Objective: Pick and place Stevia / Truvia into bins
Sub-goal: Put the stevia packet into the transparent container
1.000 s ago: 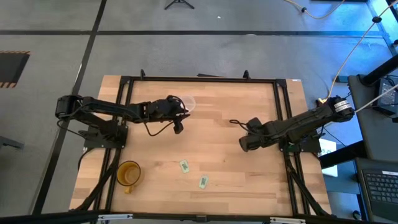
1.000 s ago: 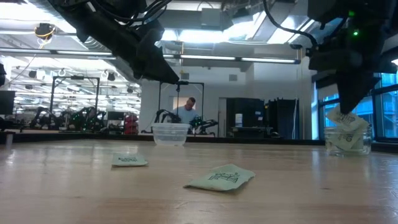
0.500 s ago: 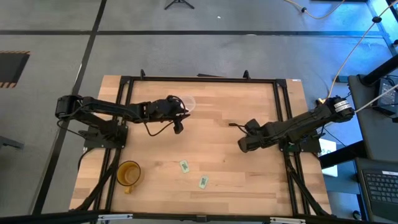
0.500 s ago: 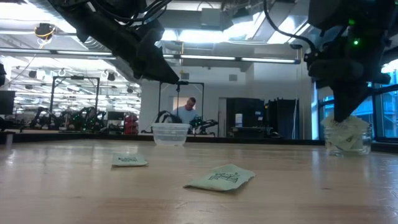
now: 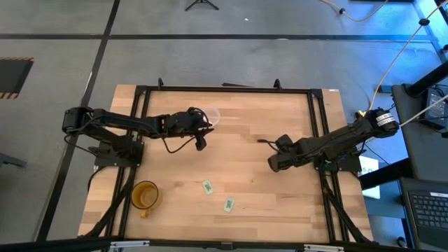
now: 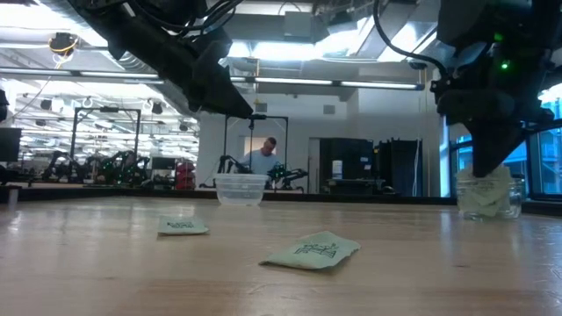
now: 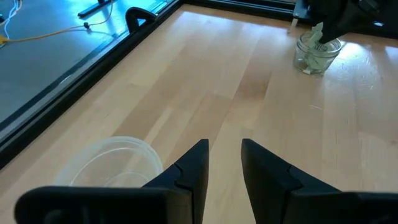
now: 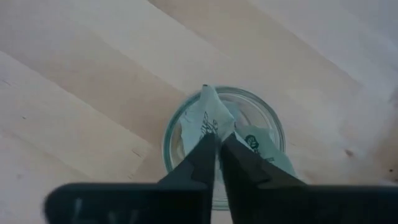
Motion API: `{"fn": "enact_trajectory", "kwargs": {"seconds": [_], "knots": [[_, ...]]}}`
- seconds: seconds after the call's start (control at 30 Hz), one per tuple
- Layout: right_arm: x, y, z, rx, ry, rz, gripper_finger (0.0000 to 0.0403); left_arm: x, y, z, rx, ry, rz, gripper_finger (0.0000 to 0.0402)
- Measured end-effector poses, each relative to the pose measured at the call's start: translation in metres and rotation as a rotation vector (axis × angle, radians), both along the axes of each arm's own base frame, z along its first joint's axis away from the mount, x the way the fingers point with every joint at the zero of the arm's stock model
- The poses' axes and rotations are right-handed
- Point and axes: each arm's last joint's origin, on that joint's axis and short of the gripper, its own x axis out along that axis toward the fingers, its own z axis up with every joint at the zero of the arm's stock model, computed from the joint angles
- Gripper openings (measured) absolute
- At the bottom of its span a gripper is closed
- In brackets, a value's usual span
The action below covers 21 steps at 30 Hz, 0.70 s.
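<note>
High view, left to right: the left gripper (image 5: 208, 124) hangs with jaws spread and empty beside the wider clear cup (image 5: 212, 115) at upper centre, while two Stevia sachets (image 5: 208, 187) lie loose at lower centre. Right of centre, the right gripper (image 8: 219, 142) stands directly over the small glass cup (image 8: 224, 140), jaws nearly together, pinching an upright sachet (image 8: 205, 121) already inside. The loose sachets look roughly equally far from both arms.

Sachet in glass cup (image 8: 208, 121): green print shows, too blurred to read.
Sachets on table (image 6: 312, 250): green marks only, no legible word.
Amber mug (image 5: 144, 195): no lettering seen.
Room signs: none readable.
Arms, grippers: no readable labels or numbers.
</note>
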Motion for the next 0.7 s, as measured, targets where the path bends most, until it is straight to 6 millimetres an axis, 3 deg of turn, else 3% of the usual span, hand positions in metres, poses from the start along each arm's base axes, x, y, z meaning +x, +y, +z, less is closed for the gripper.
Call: {"fn": "enact_trajectory", "kwargs": {"seconds": [0.2, 0.37, 0.53, 0.7], "knots": [[0.004, 0.001, 0.007, 0.012, -0.016, -0.001, 0.0100, 0.000, 0.000, 0.000, 0.000, 0.000, 0.000, 0.0091], [0.006, 0.002, 0.025, 0.002, 0.017, 0.002, 0.0140, 0.000, 0.000, 0.000, 0.009, 0.005, -0.020, 0.0091], [0.018, 0.006, 0.050, 0.009, -0.027, 0.087, 0.0145, 0.002, -0.009, 0.000, 0.100, 0.042, -0.296, 0.0091], [0.042, 0.011, 0.067, 0.034, -0.211, 0.260, 0.0141, 0.001, -0.028, -0.005, 0.189, 0.111, -0.515, 0.0090]]}}
